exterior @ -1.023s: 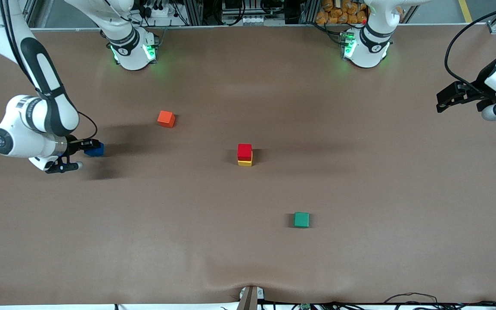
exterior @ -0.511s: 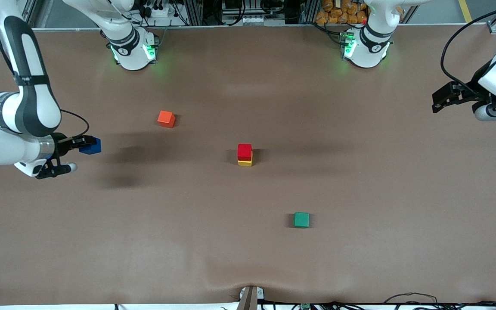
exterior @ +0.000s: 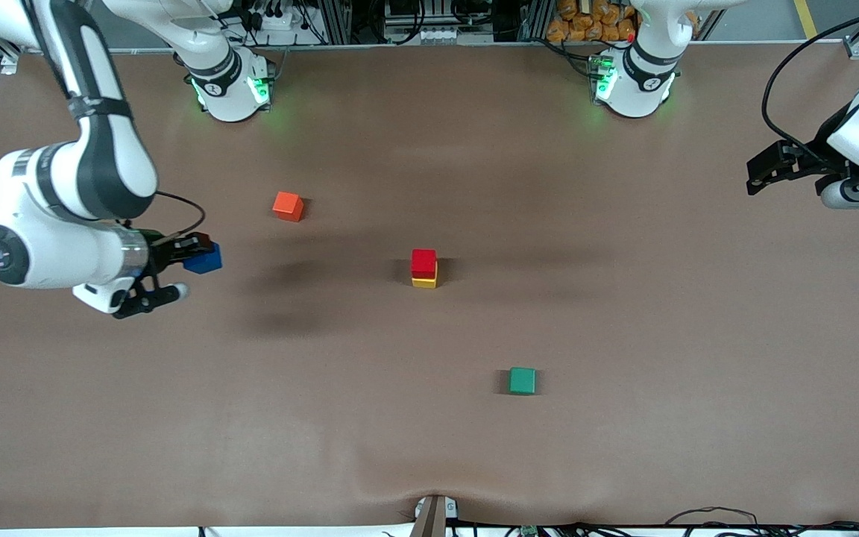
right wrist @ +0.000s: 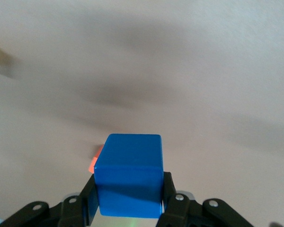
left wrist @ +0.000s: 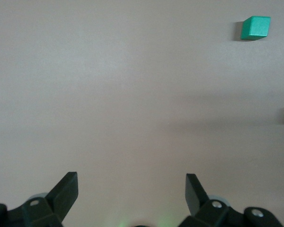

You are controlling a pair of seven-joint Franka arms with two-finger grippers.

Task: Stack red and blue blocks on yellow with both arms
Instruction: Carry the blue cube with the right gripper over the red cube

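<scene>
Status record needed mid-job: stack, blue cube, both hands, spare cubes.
stack: crimson red matte cube sits on yellow matte cube, mid-table
blue matte cube: held in the air, not stacked
right hand: shut on blue cube, over the right arm's end
left hand: open, empty, waiting
spares: orange-red cube, green cube

- Most of the yellow cube [exterior: 424, 283] covered by the red cube [exterior: 423, 262] stacked on it.
- Orange cube [right wrist: 95, 160] largely hidden in the right wrist view by the blue cube [right wrist: 128, 173].
- Blue cube partly masked in the front view by the right hand [exterior: 192, 253].
- Left arm cut off by the front view's edge, at its end of the tabletop [exterior: 623, 313].
</scene>
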